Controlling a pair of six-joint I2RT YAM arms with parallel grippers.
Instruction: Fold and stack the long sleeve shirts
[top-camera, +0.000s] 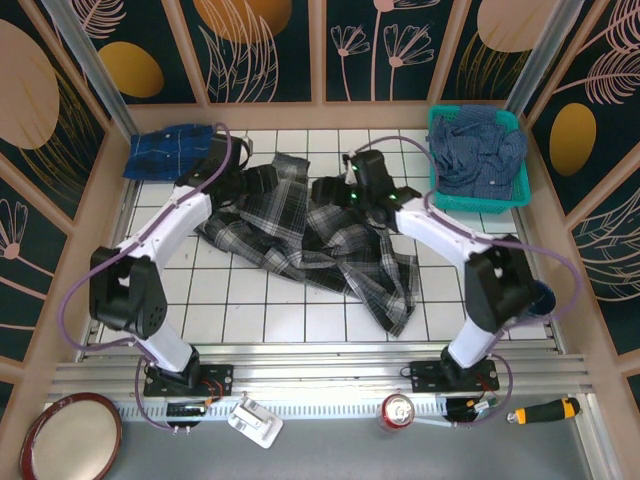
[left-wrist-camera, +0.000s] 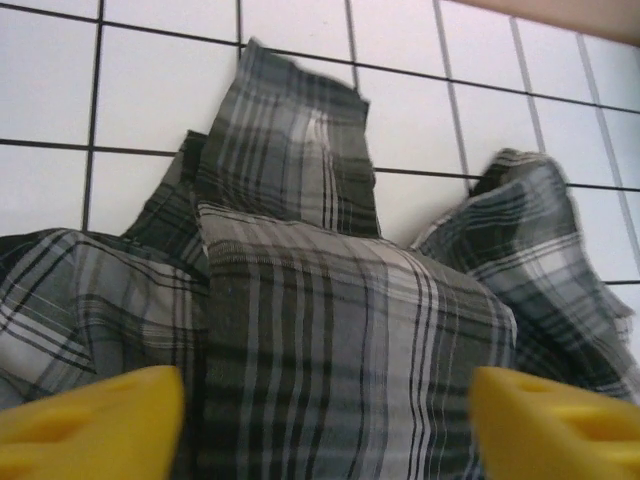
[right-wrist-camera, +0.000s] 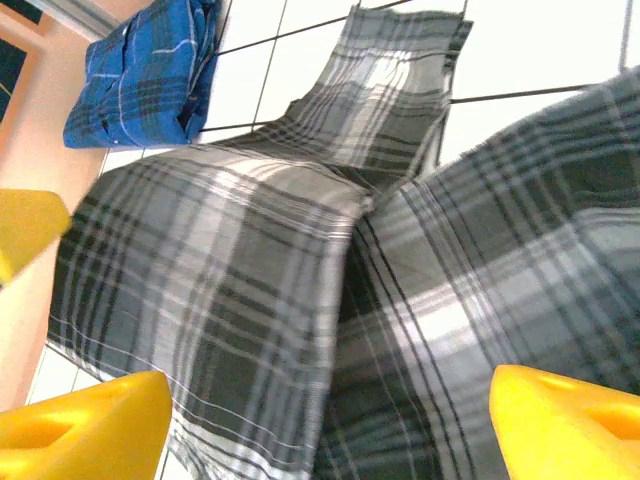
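Across the middle of the white gridded table (top-camera: 250, 315) lies the grey, black and white plaid button-up shirt (top-camera: 300, 240), opened out but rumpled, with one sleeve trailing toward the near right and loose folds bunched along its far edge. Both arms reach over that far edge, probably because the collar and shoulders sit there and give the straightest line to pull flat before any fold. The left gripper (left-wrist-camera: 325, 420) hangs over the shirt's left shoulder area, its yellow fingers (left-wrist-camera: 90, 420) spread wide with a raised ridge of plaid cloth lying between them. The right gripper (right-wrist-camera: 330, 430) hovers on the other side, jaws likewise apart above overlapping layers of the same fabric. Whether either pair of fingertips touches the cloth is hard to judge from these angles, but neither is pinching anything. The bright blue-and-navy plaid shirt (top-camera: 170, 150) sits folded at the far left corner, likely the base of the stack, so the grey one probably goes there once folded. The dull navy patterned shirt (top-camera: 480, 150) is heaped in the teal plastic basket (top-camera: 478, 205) at the far right, waiting its turn. The task looks roughly a third done.
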